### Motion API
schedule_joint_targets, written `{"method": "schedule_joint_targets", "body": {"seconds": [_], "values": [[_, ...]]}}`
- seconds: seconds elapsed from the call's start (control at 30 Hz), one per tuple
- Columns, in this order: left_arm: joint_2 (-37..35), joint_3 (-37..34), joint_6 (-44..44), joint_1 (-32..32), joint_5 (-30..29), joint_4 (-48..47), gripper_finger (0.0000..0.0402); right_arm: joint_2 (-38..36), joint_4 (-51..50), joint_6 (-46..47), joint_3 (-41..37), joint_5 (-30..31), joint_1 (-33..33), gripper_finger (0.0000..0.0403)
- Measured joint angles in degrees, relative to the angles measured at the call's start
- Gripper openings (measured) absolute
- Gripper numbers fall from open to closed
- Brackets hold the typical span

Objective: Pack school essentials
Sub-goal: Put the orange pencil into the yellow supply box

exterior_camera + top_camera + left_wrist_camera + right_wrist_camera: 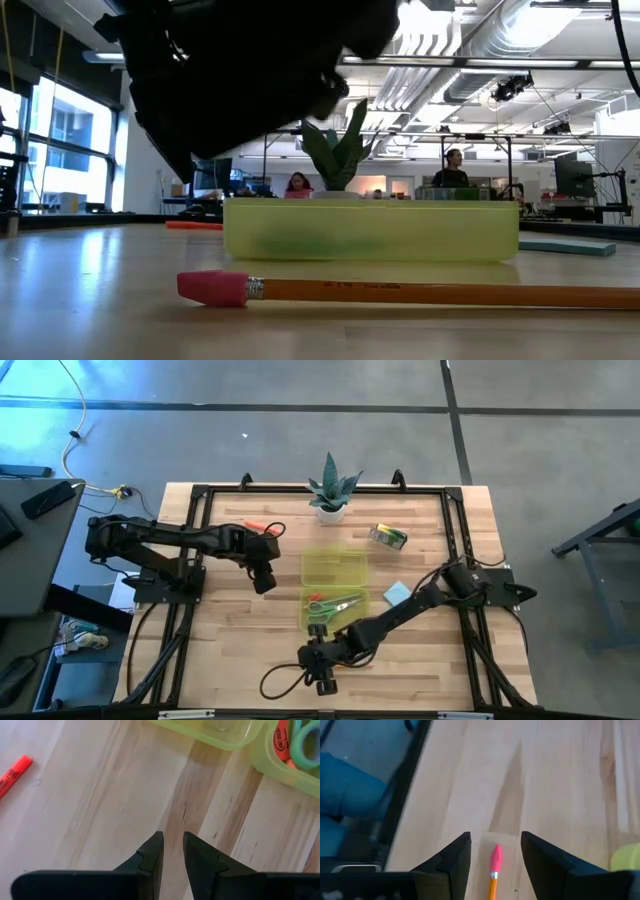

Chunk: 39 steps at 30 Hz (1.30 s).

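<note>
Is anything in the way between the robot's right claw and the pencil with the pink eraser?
No. The right end effector hangs open over the yellow wooden pencil with the pink eraser, whose eraser end lies between the two fingers. Only the bare light wooden table shows around it.

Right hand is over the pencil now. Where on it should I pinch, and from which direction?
Pinch the pencil on its bare shaft just behind the pink eraser, coming straight down. It lies flat on the table, and the right hand is open astride it.
</note>
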Motion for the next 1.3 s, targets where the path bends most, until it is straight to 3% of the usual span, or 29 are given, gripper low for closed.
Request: {"method": "schedule_joint_targets", "body": {"seconds": [0.73,1.1,1.3], "values": [[0.02,0.00,-0.27,-0.02,-0.01,0.24,0.0065,6.00,-2.28,3.83,0.22,-0.62,0.46,0.0160],[0.02,0.00,-0.25,-0.02,-0.01,0.24,0.0065,6.13,-3.49,3.89,0.11,-0.13,0.39,0.0047],[0.04,0.00,-0.25,-0.02,0.00,-0.06,0.0065,6.11,-3.58,3.43,0.06,0.09,0.91,0.0018]]}}
